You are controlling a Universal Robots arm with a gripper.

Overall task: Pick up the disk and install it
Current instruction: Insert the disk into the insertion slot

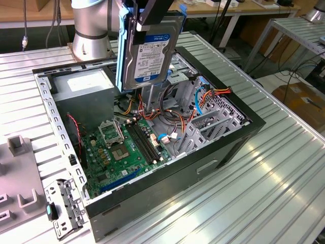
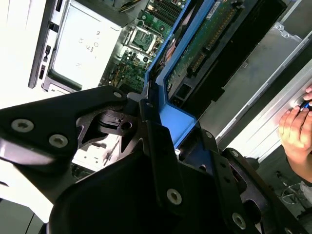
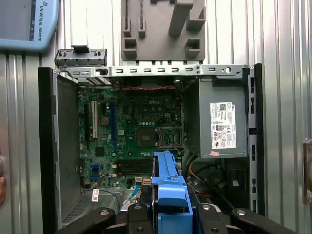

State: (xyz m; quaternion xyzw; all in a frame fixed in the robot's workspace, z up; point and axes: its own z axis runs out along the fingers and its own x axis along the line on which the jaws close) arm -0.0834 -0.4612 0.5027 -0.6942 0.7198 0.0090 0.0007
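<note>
The disk (image 1: pixel 147 51), a flat grey-metal slab with a white-and-blue label on its broad face and a glossy blue plastic carrier along its edges, hung in the air above the open black computer case (image 1: pixel 228 147), over the green motherboard (image 1: pixel 127 147). It stood on edge, long axis nearly vertical, labelled face toward the exterior camera. The black gripper (image 1: pixel 147 15) was clamped tight on the blue frame at its upper end.

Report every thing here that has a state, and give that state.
disk, held upright on edge above the case, not yet installed.
hand, shut on the disk's blue carrier.
computer case, lying on its side, open, inside exposed.
power supply, seated in a corner of the case.
</note>
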